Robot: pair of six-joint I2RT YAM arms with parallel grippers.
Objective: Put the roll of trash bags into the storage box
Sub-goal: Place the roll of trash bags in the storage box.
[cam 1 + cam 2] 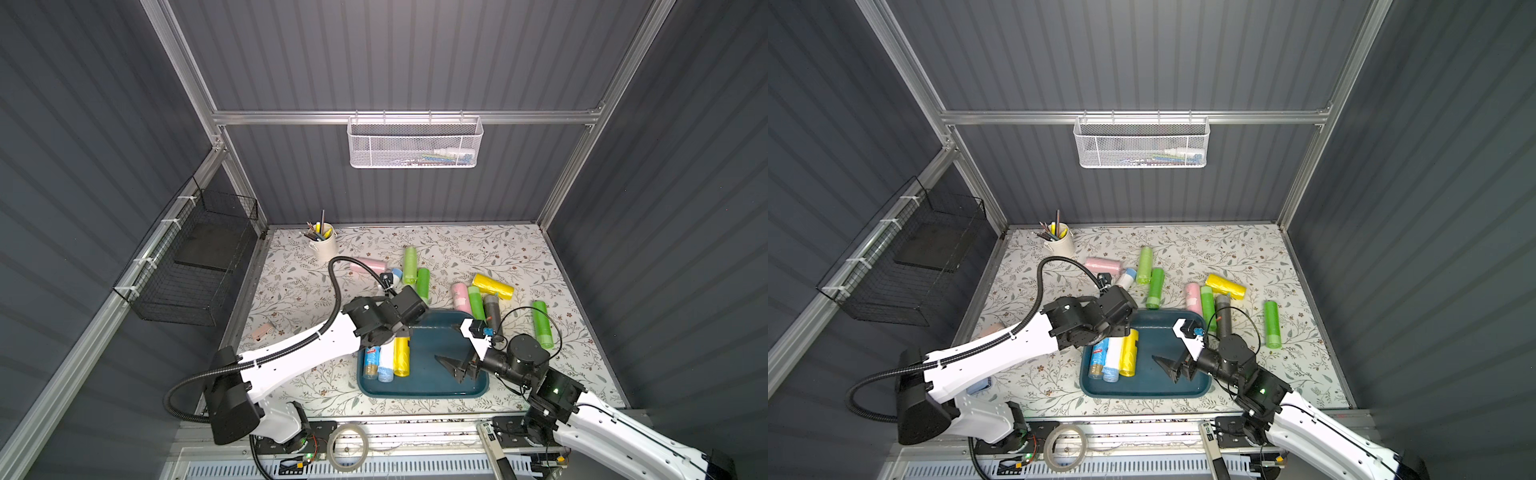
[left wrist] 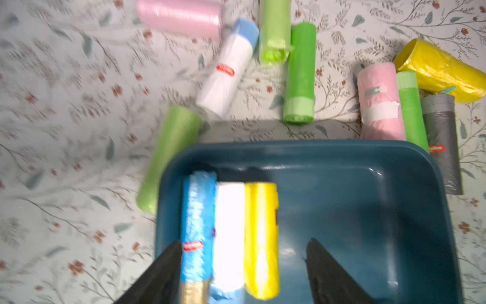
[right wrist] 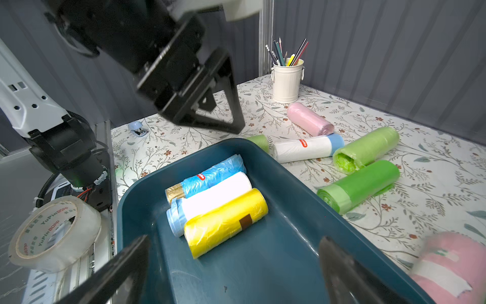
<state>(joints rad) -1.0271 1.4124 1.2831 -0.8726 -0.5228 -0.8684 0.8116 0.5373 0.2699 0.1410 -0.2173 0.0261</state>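
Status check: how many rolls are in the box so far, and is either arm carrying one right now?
Done: a blue roll, a white roll and a yellow roll lie side by side in the storage box.
In hand: nothing. The left gripper hangs open above them and the right gripper is open over the box, both empty.
Left: many rolls on the table, including a pink roll, a grey roll and a green roll.

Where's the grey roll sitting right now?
In both top views the grey roll lies on the table beyond the far right corner of the tray, alongside a green roll, with a yellow roll at its far end.
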